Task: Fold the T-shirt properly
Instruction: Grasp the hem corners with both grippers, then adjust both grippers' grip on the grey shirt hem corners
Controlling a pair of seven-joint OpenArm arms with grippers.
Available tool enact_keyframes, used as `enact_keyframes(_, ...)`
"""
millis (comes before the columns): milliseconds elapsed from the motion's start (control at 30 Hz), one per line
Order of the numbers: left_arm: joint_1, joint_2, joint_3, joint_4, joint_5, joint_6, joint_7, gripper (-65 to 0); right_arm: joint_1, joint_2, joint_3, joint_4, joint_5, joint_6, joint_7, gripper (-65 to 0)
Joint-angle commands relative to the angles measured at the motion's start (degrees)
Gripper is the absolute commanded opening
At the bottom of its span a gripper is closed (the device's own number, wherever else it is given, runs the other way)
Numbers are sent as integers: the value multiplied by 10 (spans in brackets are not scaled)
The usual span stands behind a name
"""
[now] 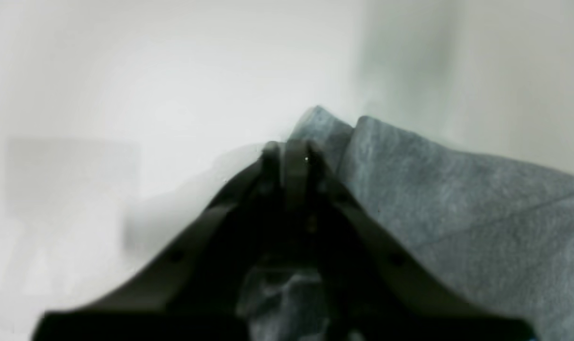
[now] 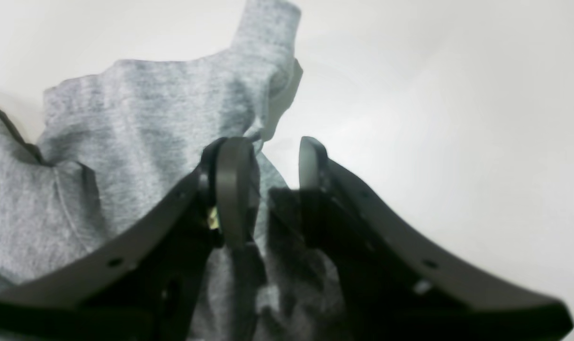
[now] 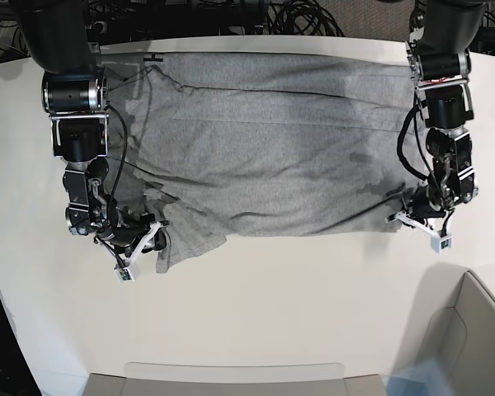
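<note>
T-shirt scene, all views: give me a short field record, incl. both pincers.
item: T-shirt, light grey, spread wide across the white table
lettering: none visible on the upward side
left pincer: shut on a corner of the shirt, at the base view's right edge of the cloth
right pincer: jaws apart, one finger over the cloth beside the sleeve, the other over bare table
fold state: near edge bunched at the right pincer's side, no neat fold yet
</note>
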Motion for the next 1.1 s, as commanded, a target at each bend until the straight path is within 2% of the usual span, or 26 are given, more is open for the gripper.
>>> enact_keyframes(0,-16,-9,-1,7,-1,-4,-3,-650,-4,0,-4,-6,-33,1,-60,-466)
enact_keyframes(367,-17,-12,-7,10,-1,-4,-45,-650,-4,0,-4,-6,-33,1,-60,-466)
enact_keyframes(600,-47,-13,-8,10,-1,-4,-46,-650,-4,0,-4,-6,-33,1,-60,-466)
enact_keyframes(1067,-42,-13,-31,8,11,-2,-46,-650,-6,0,-4,-6,-33,1,-59,-466)
